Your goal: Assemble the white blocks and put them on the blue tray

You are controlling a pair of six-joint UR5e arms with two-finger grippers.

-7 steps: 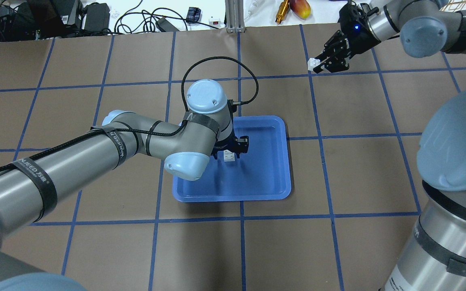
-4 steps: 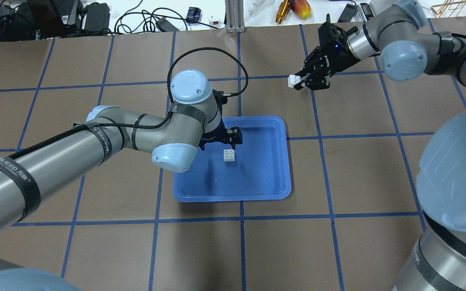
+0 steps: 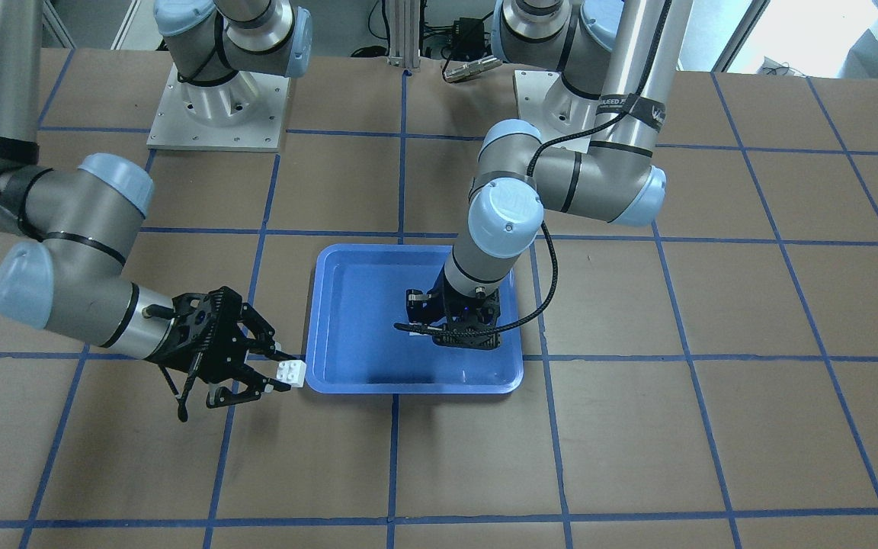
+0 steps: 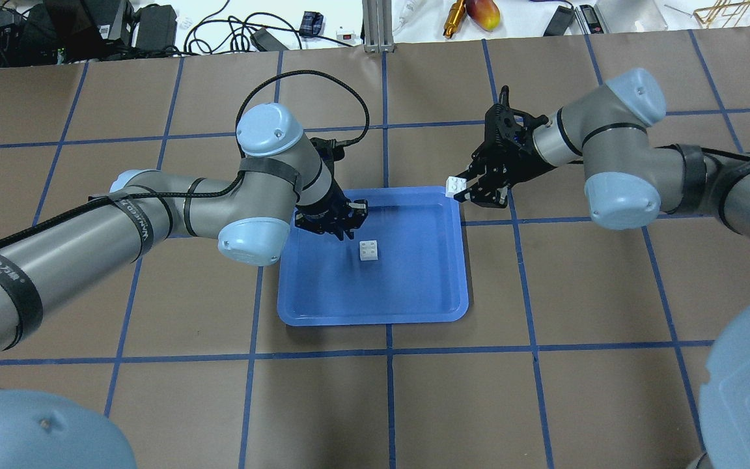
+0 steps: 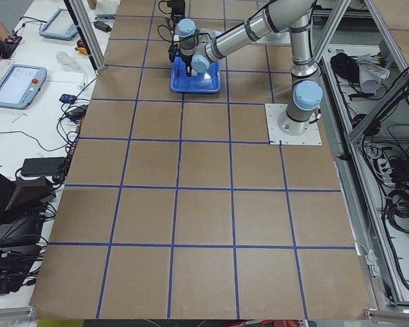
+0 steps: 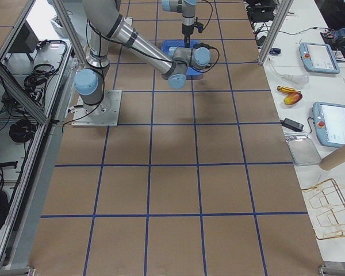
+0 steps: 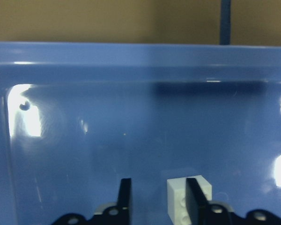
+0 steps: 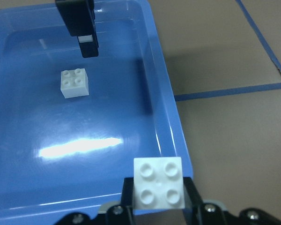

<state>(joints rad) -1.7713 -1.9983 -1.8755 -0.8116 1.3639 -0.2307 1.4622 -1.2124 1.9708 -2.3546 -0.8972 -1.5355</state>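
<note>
One white block (image 4: pixel 368 250) lies studs up on the floor of the blue tray (image 4: pixel 375 318). It also shows in the right wrist view (image 8: pixel 75 83) and in the left wrist view (image 7: pixel 183 199). My left gripper (image 4: pixel 341 223) is open and empty. It hangs low over the tray, just left of and beyond that block, apart from it. My right gripper (image 4: pixel 465 191) is shut on the second white block (image 4: pixel 456 187), studs up, just above the tray's far right corner. The held block (image 8: pixel 158 183) sits over the tray's rim (image 8: pixel 165 98).
Cables, a metal post (image 4: pixel 378 26) and a red-yellow fruit-like object (image 4: pixel 483 13) lie beyond the table's far edge. The left arm's elbow (image 4: pixel 248 241) hangs over the tray's left side. Brown table with blue tape lines (image 4: pixel 388 404) surrounds the tray.
My left gripper has drawn back left and away from the block lying on the tray. My right gripper has carried its block from the far right to the tray's far right corner.
</note>
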